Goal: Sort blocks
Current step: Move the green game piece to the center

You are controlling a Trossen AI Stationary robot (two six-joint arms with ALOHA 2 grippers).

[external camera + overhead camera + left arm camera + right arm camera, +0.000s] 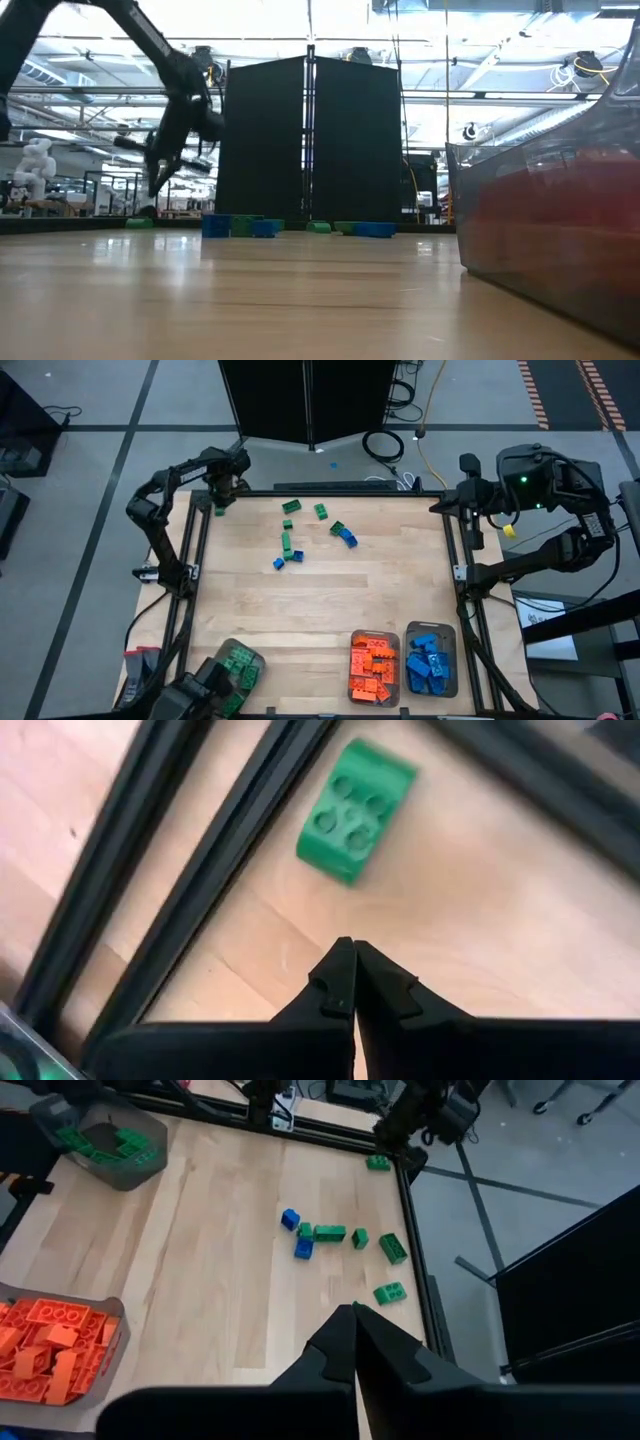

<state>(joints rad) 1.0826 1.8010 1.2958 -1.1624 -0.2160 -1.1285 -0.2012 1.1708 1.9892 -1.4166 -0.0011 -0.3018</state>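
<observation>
Left gripper fingers together, empty, upper left of high view above lone green block by frame rail. Best: spread fingers, straddle block's short sides, avoid rail. Right gripper pressed closed, parked right edge.

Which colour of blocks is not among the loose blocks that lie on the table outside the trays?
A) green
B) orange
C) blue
B: the loose blocks on the table are green or blue, while every orange block lies in its tray.
</observation>
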